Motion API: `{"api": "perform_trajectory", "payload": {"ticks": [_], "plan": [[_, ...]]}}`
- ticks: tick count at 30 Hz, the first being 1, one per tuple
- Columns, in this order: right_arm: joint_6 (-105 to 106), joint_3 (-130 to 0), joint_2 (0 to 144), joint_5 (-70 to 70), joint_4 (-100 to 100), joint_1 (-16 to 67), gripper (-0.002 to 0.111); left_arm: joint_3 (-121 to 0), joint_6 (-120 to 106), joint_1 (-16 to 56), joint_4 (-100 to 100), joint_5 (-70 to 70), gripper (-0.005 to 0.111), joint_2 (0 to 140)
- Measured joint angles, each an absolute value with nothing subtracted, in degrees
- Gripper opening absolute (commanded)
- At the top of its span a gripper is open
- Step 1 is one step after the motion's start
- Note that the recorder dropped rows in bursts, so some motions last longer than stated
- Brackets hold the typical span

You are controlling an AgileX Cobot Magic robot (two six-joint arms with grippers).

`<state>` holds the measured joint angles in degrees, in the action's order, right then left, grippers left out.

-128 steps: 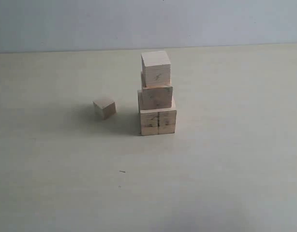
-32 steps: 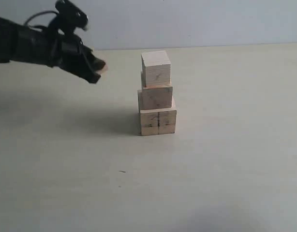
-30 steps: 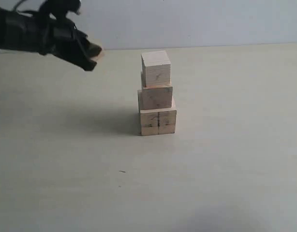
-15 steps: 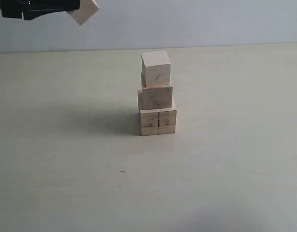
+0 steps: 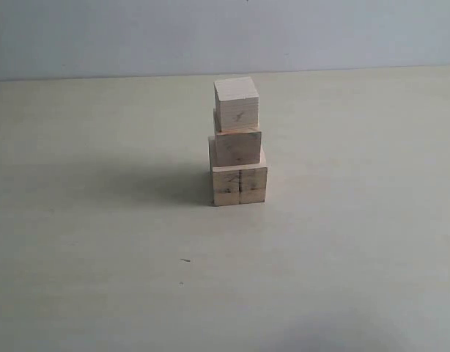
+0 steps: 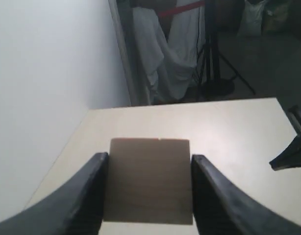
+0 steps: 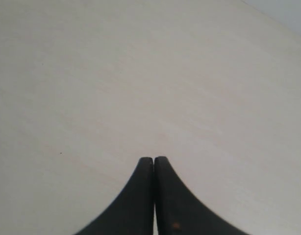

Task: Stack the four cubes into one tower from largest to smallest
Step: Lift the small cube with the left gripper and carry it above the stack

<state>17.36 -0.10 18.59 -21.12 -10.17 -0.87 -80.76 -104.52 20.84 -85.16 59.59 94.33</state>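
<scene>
Three pale wooden cubes stand as a stepped tower (image 5: 238, 143) in the middle of the table: the largest cube (image 5: 240, 183) with a dark seam at the base, a middle cube (image 5: 237, 147) on it, a smaller cube (image 5: 237, 103) on top. The smallest cube (image 6: 149, 180) sits between the two black fingers of my left gripper (image 6: 149, 171), which is shut on it, high above the table. My right gripper (image 7: 153, 161) is shut and empty over bare table. Neither gripper shows in the exterior view.
The pale table (image 5: 100, 242) spreads all round the tower. In the left wrist view the table's far edge (image 6: 189, 102), a white wall (image 6: 42, 73), draped cloth (image 6: 165, 49) and a tripod (image 6: 214, 73) lie beyond it.
My left gripper, holding the smallest cube, has risen up and left out of the exterior view. The tower has not moved.
</scene>
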Motion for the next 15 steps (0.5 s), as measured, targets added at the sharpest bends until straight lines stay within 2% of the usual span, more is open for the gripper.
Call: {"api": "perform_trajectory", "payload": {"ticks": [10, 15], "plan": [[17.4, -0.1, 18.6, -21.0, -10.2, -0.9, 0.000, -81.2, -104.3, 25.7, -87.7, 48.2, 0.000, 99.3], [17.4, -0.1, 18.6, -21.0, -10.2, -0.9, 0.000, -81.2, -97.7, 28.0, -76.6, 45.8, 0.000, 101.9]]}}
